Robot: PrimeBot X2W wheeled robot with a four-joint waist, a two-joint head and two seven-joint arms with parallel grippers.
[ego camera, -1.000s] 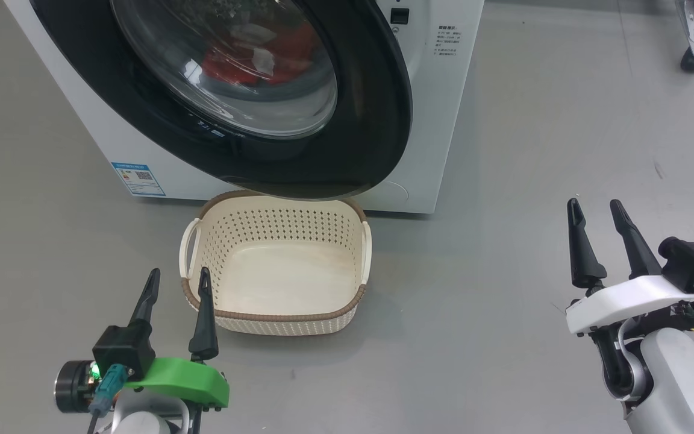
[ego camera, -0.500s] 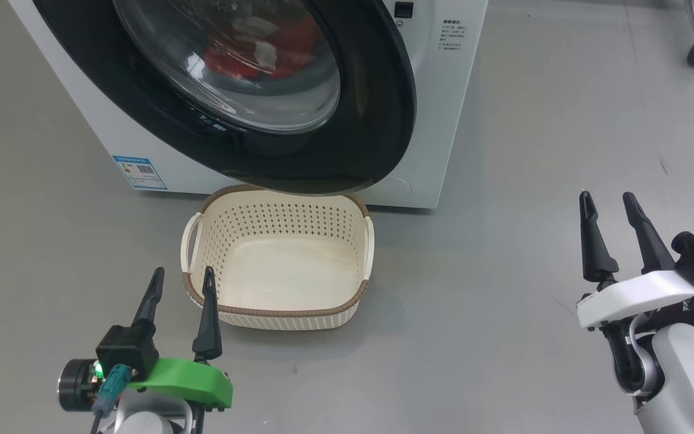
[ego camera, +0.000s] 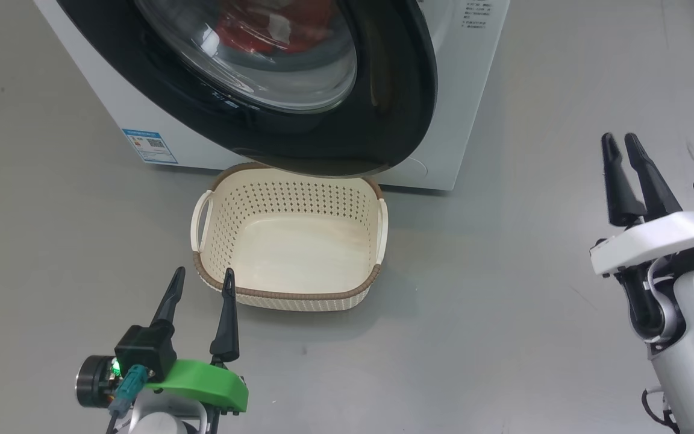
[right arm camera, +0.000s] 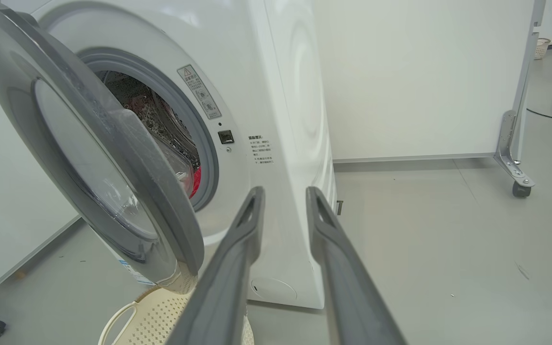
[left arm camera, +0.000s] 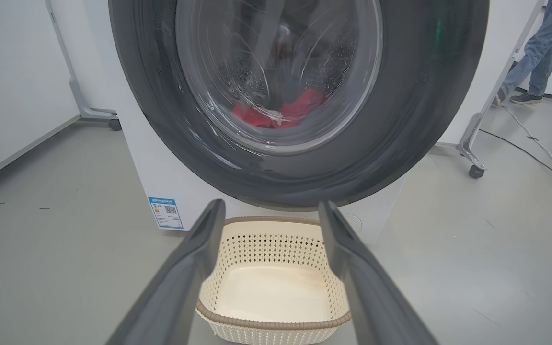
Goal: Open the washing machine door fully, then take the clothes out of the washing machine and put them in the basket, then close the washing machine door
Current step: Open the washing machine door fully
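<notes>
Right jaws seemingly narrower than before, empty.

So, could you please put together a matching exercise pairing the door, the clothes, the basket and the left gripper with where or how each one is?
Column one:
1. the washing machine door
2. the clothes
3. the basket
4. the left gripper

Column two:
A. empty, on the floor
B. partly open, not swung fully back
C. fingers apart, holding nothing
D. inside the washing machine

Pairs: 1-B, 2-D, 3-A, 4-C
</notes>
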